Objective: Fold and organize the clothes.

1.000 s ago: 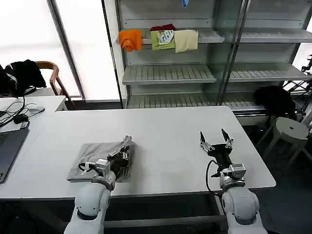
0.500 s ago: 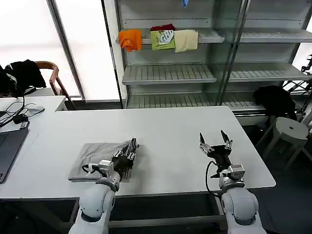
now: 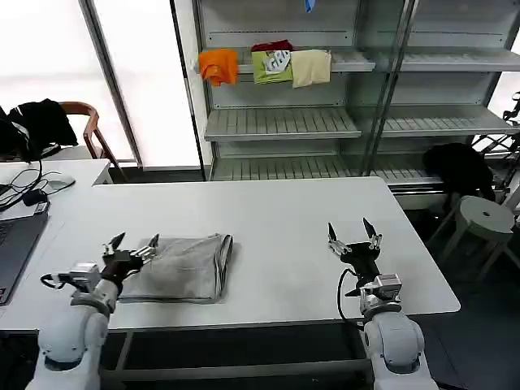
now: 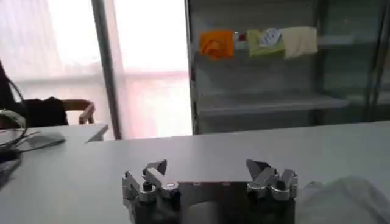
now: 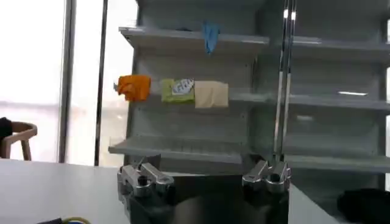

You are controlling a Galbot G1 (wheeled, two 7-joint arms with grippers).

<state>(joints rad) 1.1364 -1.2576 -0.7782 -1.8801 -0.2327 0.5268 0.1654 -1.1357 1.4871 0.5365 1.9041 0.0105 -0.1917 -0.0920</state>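
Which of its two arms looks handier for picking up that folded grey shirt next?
Probably the left: its open gripper sits right beside the folded grey shirt, while the right gripper is open farther across the table.

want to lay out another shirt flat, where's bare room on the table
The widest bare stretch of the table lies between the folded grey shirt and the right end effector, running back to the far edge. The strip behind the shirt is also free. It is crowded near the left front corner, where the open left end effector sits beside the shirt.
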